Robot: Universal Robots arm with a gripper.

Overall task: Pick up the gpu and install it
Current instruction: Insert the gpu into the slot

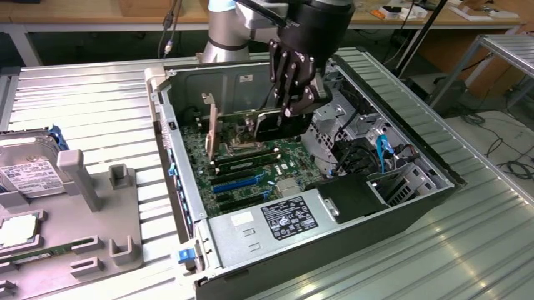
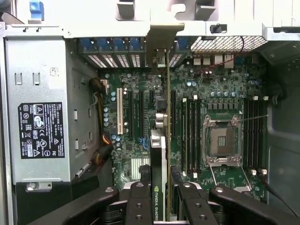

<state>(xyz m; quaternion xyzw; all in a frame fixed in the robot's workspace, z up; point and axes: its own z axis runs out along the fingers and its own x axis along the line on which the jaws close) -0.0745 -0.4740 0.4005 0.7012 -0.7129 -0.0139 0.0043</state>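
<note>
Well apart from the jaws, at the exterior view's left, a hard drive [image 1: 25,172] lies on the parts tray [image 1: 125,206]; it has no part in this step. Next comes the open computer case [image 1: 162,100]. Inside it the gpu [image 1: 269,125] stands on edge above the motherboard [image 1: 250,172], and its metal bracket [image 1: 212,122] reaches out ahead of the jaws toward the case's rear wall. The gripper [image 1: 294,107] has the card's other end. Its jaws are pinching the gpu [image 2: 158,150] by its two flat faces, one finger [image 2: 139,197] on each side, seen in the wrist view along the card's thin edge. I cannot tell whether the bottom edge has entered its slot.

To seat it well, I judge the card should be truly upright, its lower edge lined along the slot beneath the jaws and the metal bracket squared to the rear opening. It should be pressed straight down with even force so neither end tips. Just beside the jaws run the memory slots [image 2: 187,136], with the processor socket [image 2: 220,140] beyond them, so drifting that way risks a scrape. Past the jaws, at the exterior view's right, a blue cable [image 1: 384,153] hangs well clear.
</note>
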